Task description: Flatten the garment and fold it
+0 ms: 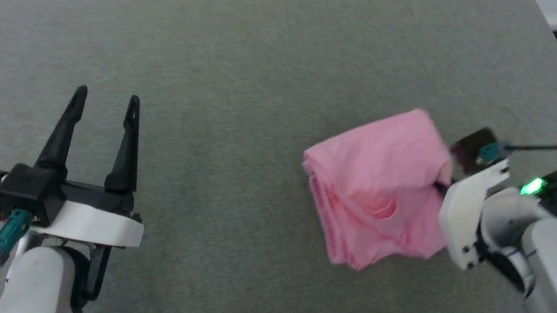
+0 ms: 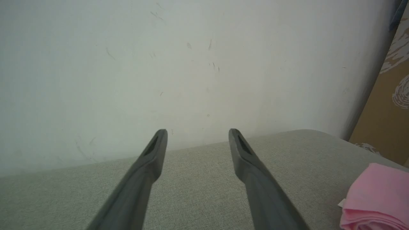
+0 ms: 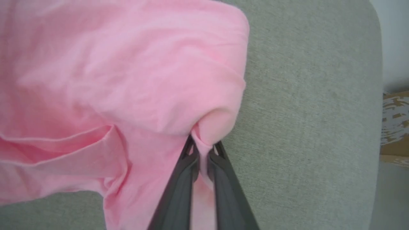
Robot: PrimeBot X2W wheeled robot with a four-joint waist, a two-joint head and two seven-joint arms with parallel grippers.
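Right gripper [image 1: 441, 186] clamped on the garment [image 1: 378, 188], left gripper [image 1: 108, 94] open.
In the head view the garment lies bunched in layers on the grey cushion [image 1: 244, 90], well to the right of the left gripper's two fingers, which stand apart and empty; the right gripper's fingertips are hidden in the cloth's right edge. In the left wrist view the fingers [image 2: 150, 166] are wide apart above the cushion, pointing toward a pale wall [image 2: 191, 64], with the garment far right of them. In the right wrist view both fingers [image 3: 179, 191] press together on a pinch of pink fabric, and the rest spreads left of the tips.
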